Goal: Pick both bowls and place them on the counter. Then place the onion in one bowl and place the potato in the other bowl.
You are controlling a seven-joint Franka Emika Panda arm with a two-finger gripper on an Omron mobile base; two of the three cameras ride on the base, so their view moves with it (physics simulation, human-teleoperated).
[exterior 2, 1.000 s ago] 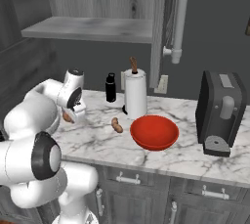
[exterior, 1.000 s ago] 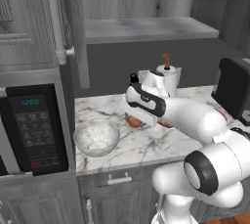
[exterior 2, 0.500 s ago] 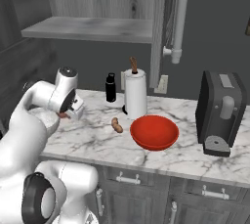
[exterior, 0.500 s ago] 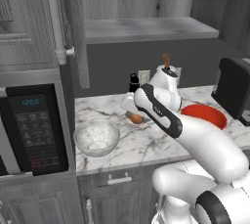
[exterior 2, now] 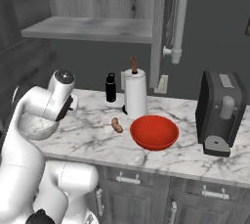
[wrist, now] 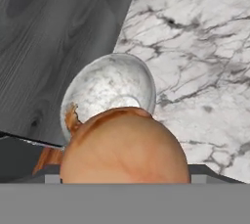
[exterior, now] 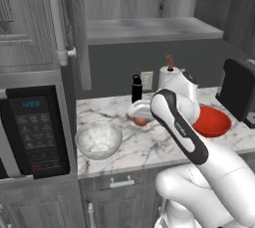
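**Onion held above counter, both bowls down**

Gripper has the onion; in left base view the round orange-brown ball sits at the end of the hand, above the counter, between the marble bowl and the red bowl. In hand view the onion takes up the lower centre, pressed close to the cam. Finger tips are hidden behind it, so jaw spacing can't be read directly, but the onion stays up off the surface at the hand, i.e. clamped.

Marble bowl: upright on the counter nr its left end, just beside the microwave. In hand view the marble bowl lies past the onion, w/ a grey wood panel to one side and veined counter to the other. In right base view the marble bowl is partly behind the arm, at the counter's left edge.

Red bowl: upright nr the counter's front edge, mid-right, just in front of the paper towel roll and left of the coffee machine.

Potato: lying on the counter just left of the red bowl, apart from it, in front of the roll. Not in either bowl.

Small black bottle stands at the back of the counter, left of the roll. Grey shelf runs above.
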